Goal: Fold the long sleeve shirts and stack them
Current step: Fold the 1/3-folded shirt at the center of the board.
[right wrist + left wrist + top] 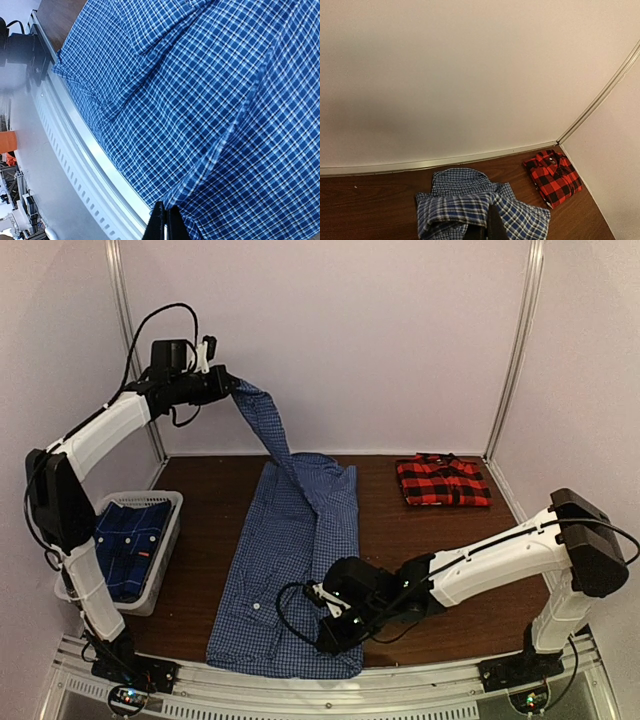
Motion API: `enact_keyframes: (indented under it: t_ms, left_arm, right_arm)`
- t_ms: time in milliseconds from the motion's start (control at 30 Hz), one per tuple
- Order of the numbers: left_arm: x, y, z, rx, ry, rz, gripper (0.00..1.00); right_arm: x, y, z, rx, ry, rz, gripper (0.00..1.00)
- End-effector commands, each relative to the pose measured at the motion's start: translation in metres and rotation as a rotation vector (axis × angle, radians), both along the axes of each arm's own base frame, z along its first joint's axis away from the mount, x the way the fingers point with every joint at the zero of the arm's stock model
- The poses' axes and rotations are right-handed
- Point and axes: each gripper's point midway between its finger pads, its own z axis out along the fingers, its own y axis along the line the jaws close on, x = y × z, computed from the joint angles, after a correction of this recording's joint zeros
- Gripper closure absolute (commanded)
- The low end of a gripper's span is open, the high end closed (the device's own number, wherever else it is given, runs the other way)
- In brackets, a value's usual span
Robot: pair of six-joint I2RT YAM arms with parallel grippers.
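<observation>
Left gripper hangs high near the back wall, its fingers pinched together on one sleeve of the blue-and-white gingham shirt. The sleeve is pulled up off the table and runs taut on a slant down to the shirt's shoulder. The rest of this shirt lies flat, spread lengthwise down the middle of the dark wooden table, collar toward the back wall, hem at the near edge. Its fine check is blue and white, with a small white button showing low on its left side.

The right gripper is low at the near edge, jaws closed on the shirt's hem at the near right corner, just above the metal rail along the table's front.

A red-and-black plaid shirt lies folded into a neat rectangle at the far right of the table, well apart from the gingham one. A darker blue plaid shirt sits in a white basket at the left edge of the table.
</observation>
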Motion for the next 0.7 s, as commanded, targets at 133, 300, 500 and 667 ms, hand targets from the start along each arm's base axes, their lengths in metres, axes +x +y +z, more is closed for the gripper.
enact_keyframes:
  t_ms: [133,300,500,667]
  left_arm:
    - [0.018,-0.003,-0.003,0.008,-0.028,-0.004,0.99]
    - [0.018,-0.001,-0.002,0.011,-0.031,0.003,1.0]
    - [0.022,0.001,0.008,0.011,-0.055,0.022,0.99]
    - [0.023,0.003,0.011,0.013,-0.056,0.033,1.0]
  right_arm:
    - [0.006,0.023,0.021,0.082,-0.018,0.016,1.0]
    - [0.007,0.028,0.023,0.092,-0.022,0.023,1.0]
    - [0.006,0.036,0.021,0.104,-0.013,0.042,1.0]
    - [0.006,0.044,0.021,0.112,-0.012,0.059,1.0]
